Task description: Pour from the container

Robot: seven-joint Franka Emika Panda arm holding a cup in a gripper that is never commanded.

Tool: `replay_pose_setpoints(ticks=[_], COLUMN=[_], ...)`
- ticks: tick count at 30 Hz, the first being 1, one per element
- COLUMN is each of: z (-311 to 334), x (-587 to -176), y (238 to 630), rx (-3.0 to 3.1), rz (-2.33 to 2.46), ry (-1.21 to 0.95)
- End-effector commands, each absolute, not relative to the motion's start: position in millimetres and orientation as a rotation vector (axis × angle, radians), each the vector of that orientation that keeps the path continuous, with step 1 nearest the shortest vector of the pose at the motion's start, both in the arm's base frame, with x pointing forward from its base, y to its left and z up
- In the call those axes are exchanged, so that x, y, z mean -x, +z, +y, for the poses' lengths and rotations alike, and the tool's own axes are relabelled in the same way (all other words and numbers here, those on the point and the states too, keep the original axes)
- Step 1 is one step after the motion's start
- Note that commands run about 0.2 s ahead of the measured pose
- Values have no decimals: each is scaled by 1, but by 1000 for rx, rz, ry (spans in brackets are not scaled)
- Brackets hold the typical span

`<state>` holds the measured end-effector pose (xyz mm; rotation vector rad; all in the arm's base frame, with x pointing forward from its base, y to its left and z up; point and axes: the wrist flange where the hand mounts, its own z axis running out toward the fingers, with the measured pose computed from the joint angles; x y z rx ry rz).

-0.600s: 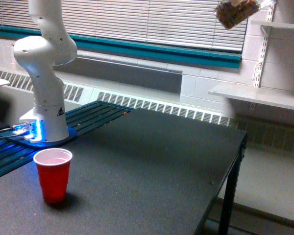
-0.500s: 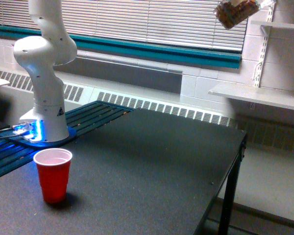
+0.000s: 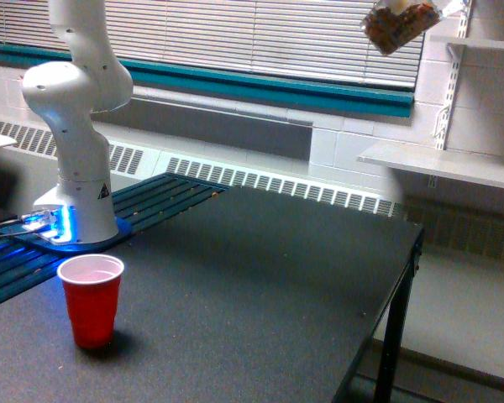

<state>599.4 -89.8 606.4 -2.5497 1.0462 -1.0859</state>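
A dark table [image 3: 260, 277] stands before a window with closed blinds [image 3: 260, 38] and a radiator grille along the wall. On the table, near the arm's white base [image 3: 76, 159], sits a red plastic cup [image 3: 91, 299], upright and open-mouthed. The container [image 3: 396, 23] hangs at the top edge of the exterior view, far up and well to the exterior view's right of the red plastic cup, tilted with its long axis slanting, brown bits showing through. The gripper is out of frame above it, so I cannot tell its opening; presumably it holds the container. Any pour toward the cup needs a long carry across first.
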Motion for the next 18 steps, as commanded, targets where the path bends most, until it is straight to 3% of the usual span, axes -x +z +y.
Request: replay_pose_setpoints(ticks=[1, 18], z=[-150, -266], x=[-579, -506], y=[624, 603], rx=[2592, 2673], rz=[1002, 1040], ry=[-1203, -1236])
